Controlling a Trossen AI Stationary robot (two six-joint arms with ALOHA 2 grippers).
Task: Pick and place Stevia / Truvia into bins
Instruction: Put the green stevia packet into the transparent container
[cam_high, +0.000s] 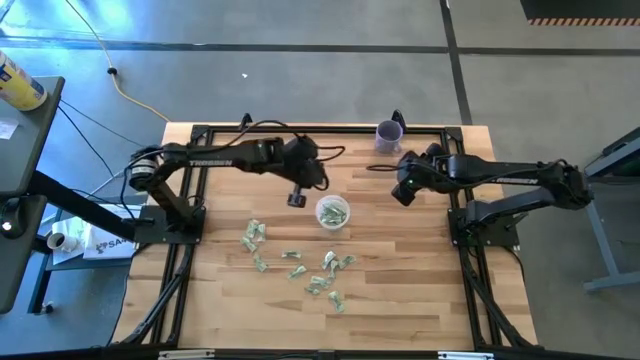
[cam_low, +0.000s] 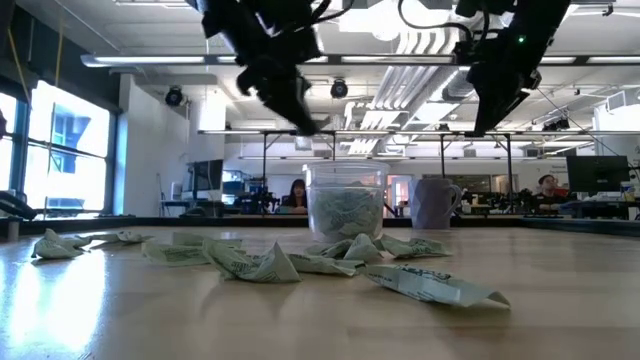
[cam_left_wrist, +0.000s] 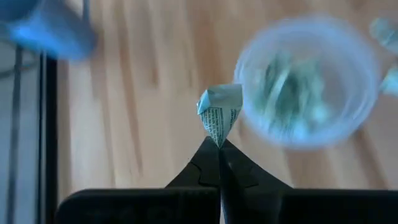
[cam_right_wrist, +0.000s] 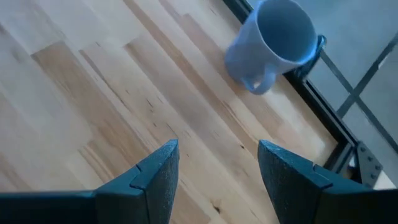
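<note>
Several crinkled pale green and white sweetener packets (cam_high: 300, 265) lie scattered on the wooden table near its front; more fill the clear cup (cam_high: 332, 212), which stands upright on its base. My left gripper (cam_high: 297, 198) hangs above the table just left of the cup, shut on one packet (cam_left_wrist: 219, 111). In the left wrist view the cup (cam_left_wrist: 306, 87) sits beyond and beside that packet. My right gripper (cam_right_wrist: 217, 165) waits open over bare wood to the right of the cup, near the purple mug (cam_right_wrist: 277, 40). My left gripper pinches one packet by its narrow crumpled end (cam_left_wrist: 217, 138) between the two fingertips, pointing down from above. The packet is lifted clear of the table and sticks out past the fingertips, its wider end free.
A purple mug (cam_high: 389, 134) stands near the table's far edge. A black metal frame (cam_high: 200, 180) runs around the table's sides. The arms' bases stand at the left and right edges. Bare wood lies between the cup and the right gripper.
</note>
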